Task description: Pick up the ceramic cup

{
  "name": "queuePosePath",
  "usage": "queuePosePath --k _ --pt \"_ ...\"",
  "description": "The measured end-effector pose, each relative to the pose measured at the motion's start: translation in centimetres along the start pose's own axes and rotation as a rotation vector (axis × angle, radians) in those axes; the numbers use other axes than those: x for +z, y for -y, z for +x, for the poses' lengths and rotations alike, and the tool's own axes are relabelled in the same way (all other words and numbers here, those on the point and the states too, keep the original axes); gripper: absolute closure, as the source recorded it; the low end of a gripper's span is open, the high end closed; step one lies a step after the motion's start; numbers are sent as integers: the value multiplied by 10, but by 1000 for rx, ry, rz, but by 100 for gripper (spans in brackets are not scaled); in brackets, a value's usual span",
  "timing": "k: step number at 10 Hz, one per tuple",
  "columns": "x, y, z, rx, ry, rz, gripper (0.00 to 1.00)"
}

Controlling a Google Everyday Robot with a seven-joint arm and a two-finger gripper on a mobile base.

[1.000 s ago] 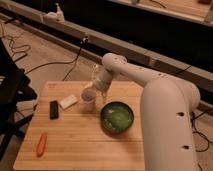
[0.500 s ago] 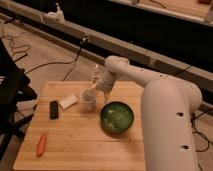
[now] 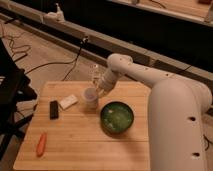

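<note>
The ceramic cup is a small pale handleless tumbler standing upright on the wooden table, left of the dark green bowl. My white arm reaches over from the right, and the gripper is right at the cup's upper right side. A small clear bottle stands just behind the gripper, partly hidden by it.
A white flat packet and a black bar lie left of the cup. An orange carrot-like object lies near the front left. Cables run over the floor beyond the table's far edge. A dark chair stands at the left.
The gripper has stayed about where it was, beside the cup. The cup has shifted slightly to the right; the bowl and other objects have not moved.
</note>
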Motion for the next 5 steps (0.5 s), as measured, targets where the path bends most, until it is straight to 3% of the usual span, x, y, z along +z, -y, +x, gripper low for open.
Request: queuePosePath --k 3,5 --pt "-48 -26 10 -85 27 -90 92" --pt "-50 -26 11 -89 26 -95 92"
